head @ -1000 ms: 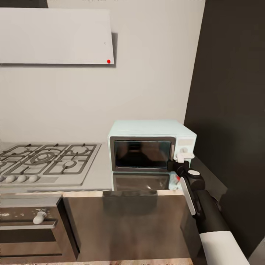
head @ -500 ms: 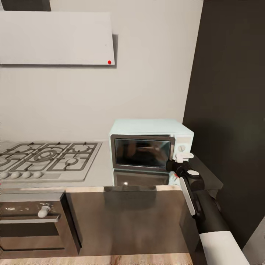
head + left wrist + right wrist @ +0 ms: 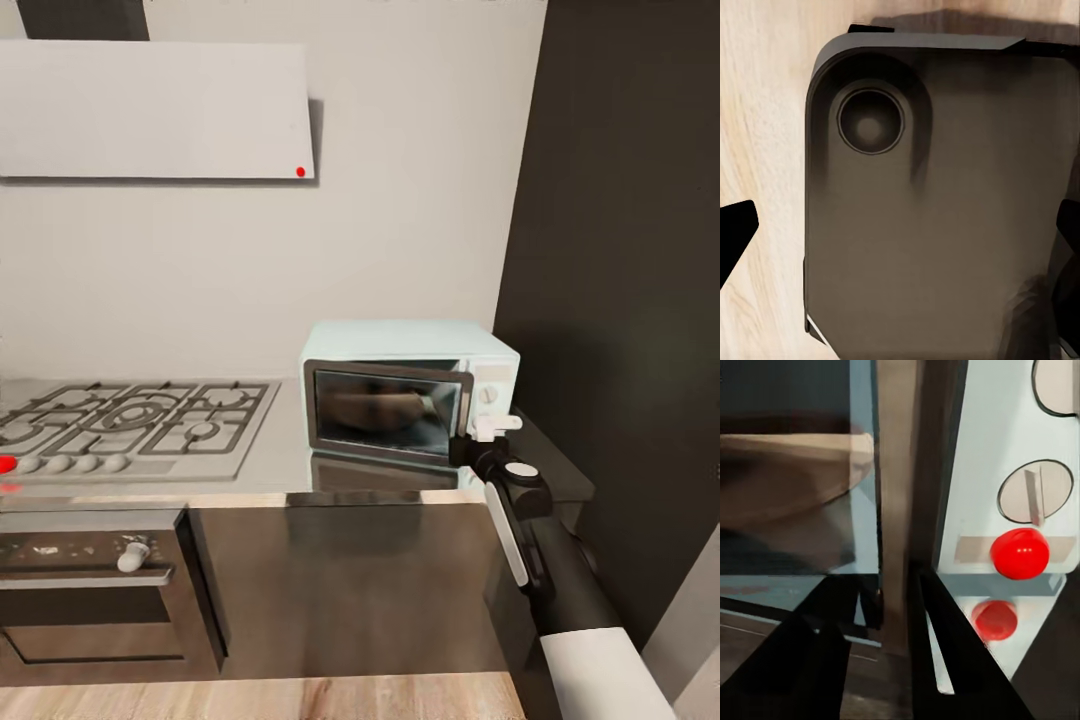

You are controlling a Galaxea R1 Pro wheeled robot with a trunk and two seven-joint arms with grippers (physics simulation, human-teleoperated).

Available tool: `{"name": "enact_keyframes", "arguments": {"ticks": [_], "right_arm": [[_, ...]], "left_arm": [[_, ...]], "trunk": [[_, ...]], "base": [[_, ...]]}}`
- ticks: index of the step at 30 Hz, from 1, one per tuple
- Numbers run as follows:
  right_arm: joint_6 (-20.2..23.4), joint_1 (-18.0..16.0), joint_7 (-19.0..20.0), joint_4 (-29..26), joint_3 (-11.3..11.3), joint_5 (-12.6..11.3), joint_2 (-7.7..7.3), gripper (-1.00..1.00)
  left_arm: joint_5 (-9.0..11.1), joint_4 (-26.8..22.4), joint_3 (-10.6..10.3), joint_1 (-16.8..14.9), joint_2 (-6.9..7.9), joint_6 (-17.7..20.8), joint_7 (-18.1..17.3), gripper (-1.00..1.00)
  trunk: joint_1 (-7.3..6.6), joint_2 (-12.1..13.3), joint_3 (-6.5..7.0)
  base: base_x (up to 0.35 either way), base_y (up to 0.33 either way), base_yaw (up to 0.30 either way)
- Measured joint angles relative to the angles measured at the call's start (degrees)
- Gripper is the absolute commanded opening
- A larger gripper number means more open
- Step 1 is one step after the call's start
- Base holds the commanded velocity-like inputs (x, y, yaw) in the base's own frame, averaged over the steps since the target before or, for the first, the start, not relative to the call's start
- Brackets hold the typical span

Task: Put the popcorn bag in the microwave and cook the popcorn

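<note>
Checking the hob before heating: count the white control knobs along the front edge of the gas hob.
4 show on the gas hob, in a row from to. More may be hidden past the picture's left edge.

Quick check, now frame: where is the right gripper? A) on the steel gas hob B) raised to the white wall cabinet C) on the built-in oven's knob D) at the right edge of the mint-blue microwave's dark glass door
D: the right gripper sits at the right edge of the pale mint-blue microwave's dark glass door, which stands slightly ajar; the wrist view shows its fingers straddling the brown door frame beside the knob panel.
</note>
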Motion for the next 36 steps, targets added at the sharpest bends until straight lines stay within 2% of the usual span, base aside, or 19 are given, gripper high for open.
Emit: {"name": "enact_keyframes", "arguments": {"ticks": [10, 17, 24, 25, 32, 36], "right_arm": [[0.06, -0.01, 0.08, -0.03, -1.65, 0.04, 0.02, -1.0], [0.22, -0.03, -0.19, -0.04, -1.78, 1.74, -0.02, -1.0], [0.59, -0.06, -0.17, -0.1, -1.75, 1.93, -0.01, -1.0], [0.6, -0.06, -0.17, -0.1, -1.75, 1.94, -0.01, 1.0], [0.93, -0.03, -0.16, -0.6, -1.77, 1.89, -0.05, 1.0], [4.26, -0.03, 0.28, -1.62, -1.77, 1.61, -0.14, 1.0]], "left_arm": [[-0.02, 0.01, -0.01, 0.0, 0.0, 0.0, 0.0, 1.0], [0.0, -0.01, 0.0, 0.01, 0.02, 0.0, 0.0, 1.0], [0.0, -0.01, 0.0, 0.02, 0.14, 0.0, 0.0, 1.0], [0.01, -0.01, 0.0, 0.02, 0.16, 0.0, 0.0, 1.0], [0.03, -0.02, 0.03, 0.02, 0.17, 0.01, 0.0, 1.0], [0.0, -0.02, 0.01, 0.02, 0.17, 0.01, 0.0, 1.0]], "trunk": [[0.0, 0.0, 0.01], [0.0, 0.0, 0.01], [-0.02, -0.02, 0.02], [-0.02, -0.02, 0.02], [-0.02, -0.01, 0.01], [-0.02, -0.01, 0.01]], "base": [[-0.109, 0.085, 0.0], [-0.104, 0.081, 0.0], [-0.014, 0.008, 0.0], [0.0, 0.0, 0.0], [0.0, 0.0, 0.0], [0.0, 0.0, 0.0]]}}
